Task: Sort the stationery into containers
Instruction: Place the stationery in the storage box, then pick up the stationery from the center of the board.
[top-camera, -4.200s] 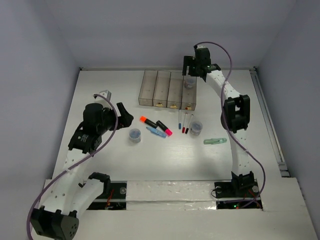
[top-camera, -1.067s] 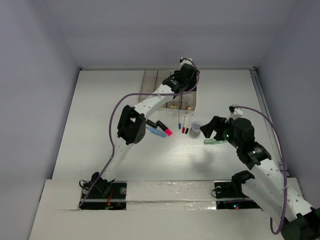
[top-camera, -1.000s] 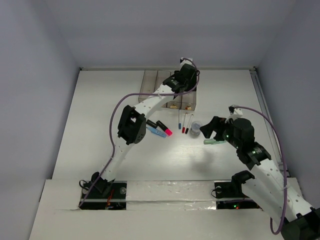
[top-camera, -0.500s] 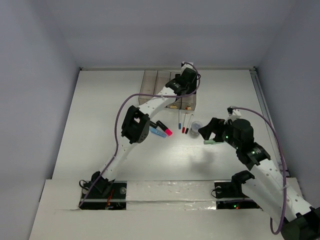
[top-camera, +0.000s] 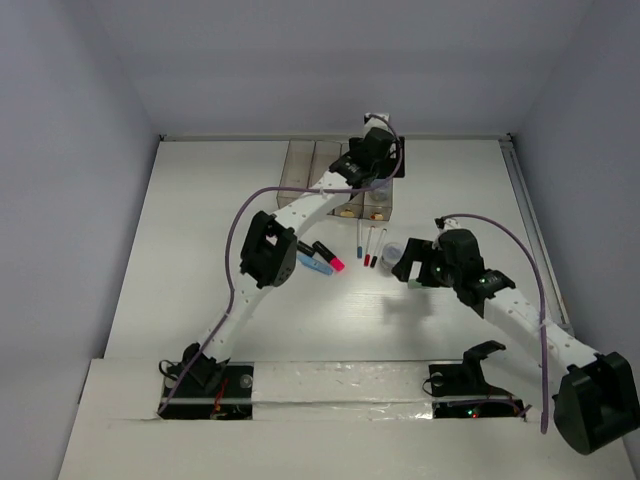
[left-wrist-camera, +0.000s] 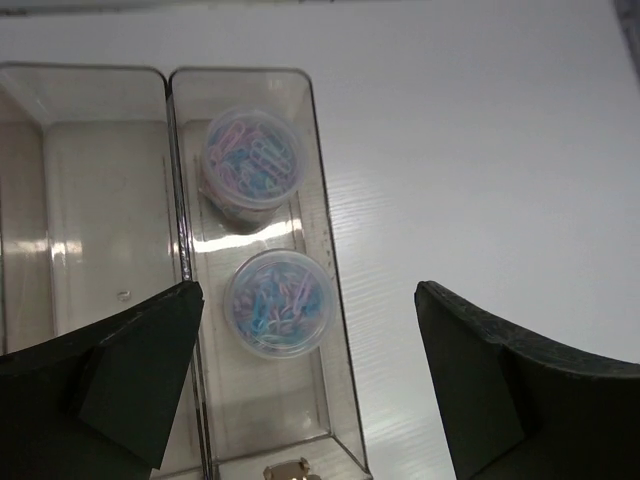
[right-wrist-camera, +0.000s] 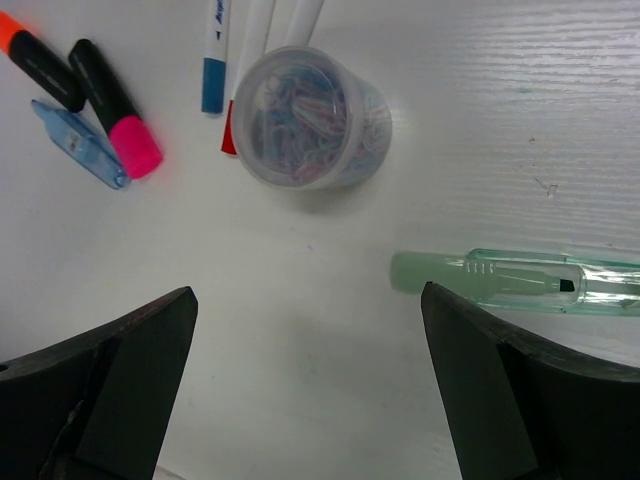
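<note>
the bench (top-camera: 200, 250) is white with a fine grain like painted wood, and plain pale grey walls box it in. my left jaws hang spread wide, holding nothing, above the right-hand end of the row of bins (top-camera: 303, 172). straight under the gap lies the end bin (left-wrist-camera: 270, 410); in it stand a far pot (left-wrist-camera: 252, 158) and a near pot (left-wrist-camera: 280, 302), upright, one behind the other and just apart. the bins are narrow, smoky see-through plastic with rounded corners, and a small tan tab (left-wrist-camera: 290, 468) sits on the end bin's front. the pots are round, clear-walled and full of pastel paper clips. my right jaws are spread wide too, holding nothing, low over the bench. a third pot (right-wrist-camera: 312, 118) stands ahead of the gap, about midway. the green marker (right-wrist-camera: 520, 283), translucent and slim, lies flat just ahead of my right finger, its blunt end towards the gap. two white pens (right-wrist-camera: 214, 55) run out from behind that pot. further left lie the pink highlighter (right-wrist-camera: 118, 108), orange highlighter (right-wrist-camera: 40, 62) and blue marker (right-wrist-camera: 80, 142), close together.
</note>
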